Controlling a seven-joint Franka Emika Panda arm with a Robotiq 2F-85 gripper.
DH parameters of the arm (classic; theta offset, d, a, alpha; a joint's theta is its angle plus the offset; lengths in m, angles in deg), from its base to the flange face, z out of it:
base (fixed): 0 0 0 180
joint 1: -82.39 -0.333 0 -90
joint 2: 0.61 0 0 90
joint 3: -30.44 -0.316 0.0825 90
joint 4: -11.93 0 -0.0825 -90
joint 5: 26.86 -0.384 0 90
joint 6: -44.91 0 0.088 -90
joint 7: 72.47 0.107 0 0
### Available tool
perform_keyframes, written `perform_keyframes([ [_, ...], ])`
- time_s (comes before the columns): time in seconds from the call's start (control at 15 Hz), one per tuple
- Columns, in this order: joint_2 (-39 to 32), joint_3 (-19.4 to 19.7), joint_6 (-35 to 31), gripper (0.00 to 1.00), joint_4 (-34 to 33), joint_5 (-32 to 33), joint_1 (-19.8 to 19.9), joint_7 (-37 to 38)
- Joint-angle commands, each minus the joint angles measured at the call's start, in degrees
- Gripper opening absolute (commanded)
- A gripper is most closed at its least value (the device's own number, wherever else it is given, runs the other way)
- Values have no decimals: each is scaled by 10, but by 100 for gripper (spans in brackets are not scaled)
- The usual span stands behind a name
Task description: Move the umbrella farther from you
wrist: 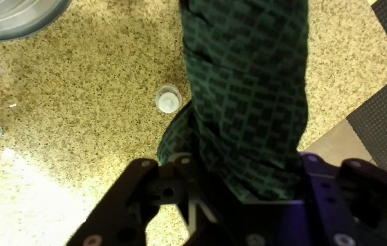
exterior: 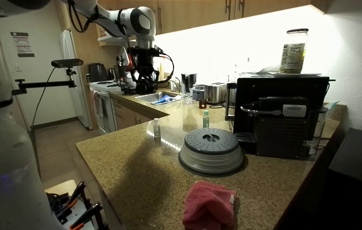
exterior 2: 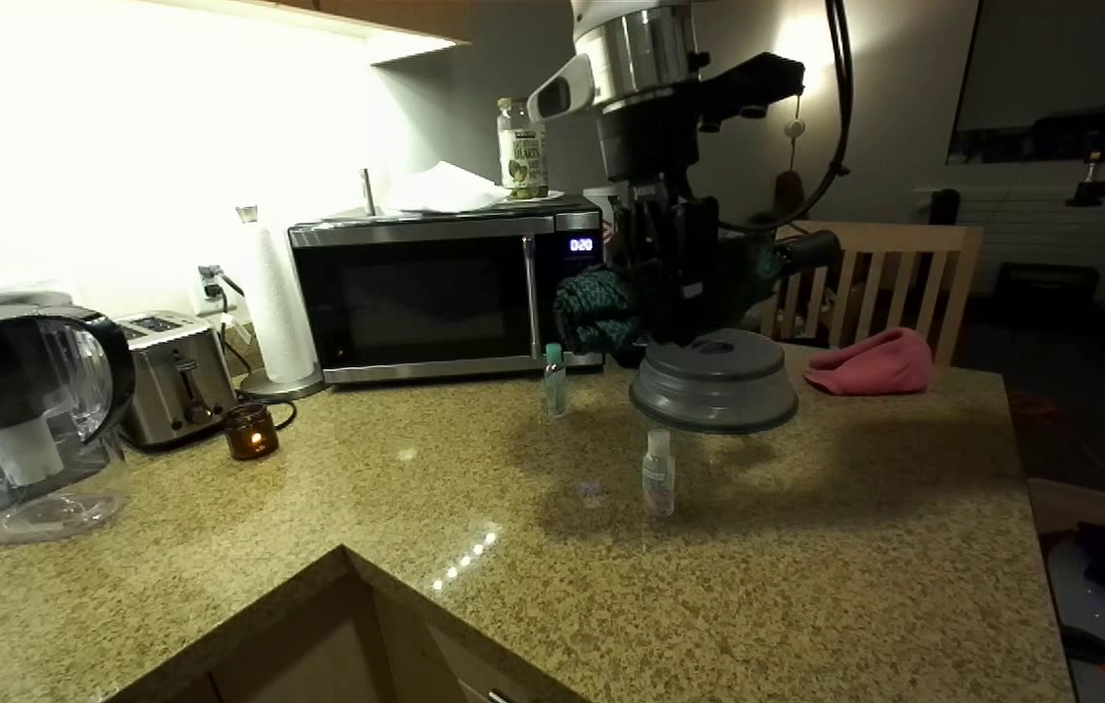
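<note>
Higher than the grey domed lid (exterior: pixel 211 155) and off to its side, the umbrella (exterior 2: pixel 601 308) is clamped in the gripper (wrist: pixel 244 171), jaws drawn tight around its folds, presumably for a clear carry, long axis near level, the probable handle (exterior 2: pixel 811 251) pointing past the lid.

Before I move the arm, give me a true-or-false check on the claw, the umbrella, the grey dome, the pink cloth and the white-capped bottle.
1. The claw holds the umbrella. True.
2. The grey dome and the pink cloth are both on the counter. True.
3. The umbrella rests on the counter. False: the claw holds it up, clear of the counter.
4. In the wrist view, the white-capped bottle shows beside the umbrella. True.
5. The white-capped bottle lies on its side. False: it stands upright.
6. The umbrella is spread wide open. False: it is folded up.
</note>
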Motion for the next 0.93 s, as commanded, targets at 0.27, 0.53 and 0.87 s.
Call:
perform_keyframes([
  [0.27,-112,-4,67,20,-152,10,19,-78],
  [0.53,-160,-5,96,20,-215,15,19,-91],
  [0.87,-203,-4,112,20,-265,-1,28,-96],
])
